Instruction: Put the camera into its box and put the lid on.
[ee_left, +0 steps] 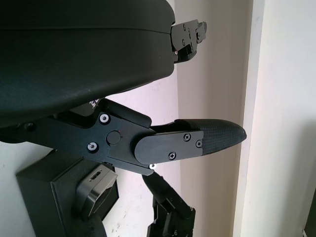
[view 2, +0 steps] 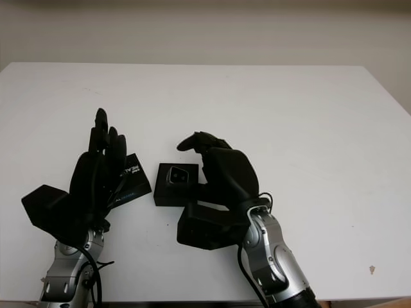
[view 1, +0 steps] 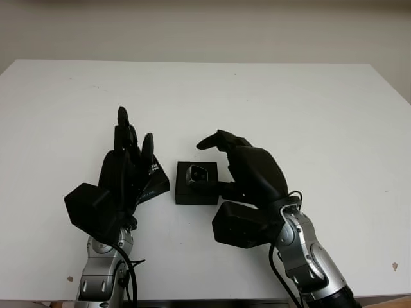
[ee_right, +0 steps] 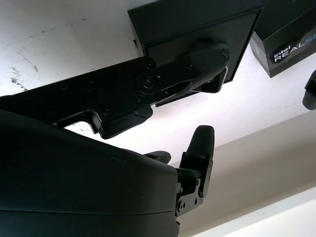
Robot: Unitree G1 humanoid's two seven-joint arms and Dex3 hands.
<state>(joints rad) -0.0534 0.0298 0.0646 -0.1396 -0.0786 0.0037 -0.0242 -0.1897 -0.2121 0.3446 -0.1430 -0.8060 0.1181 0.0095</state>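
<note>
Fingers of right hand [view 1: 247, 170] curl at box [view 1: 196, 192], camera [view 1: 197, 173] already seated inside. Left hand [view 1: 125, 170] open over lid [view 1: 153, 183], just left of box; nearer arm for capping.

White table [view 1: 308, 115]; pale wall [view 1: 205, 29] behind it.

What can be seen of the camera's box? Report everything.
The box is a small, square, matte black tray, open on top, flat on the white table between both hands. The silver camera sits inside. The right hand has a finger against its side. The printed lid lies apart, by the left hand.
</note>
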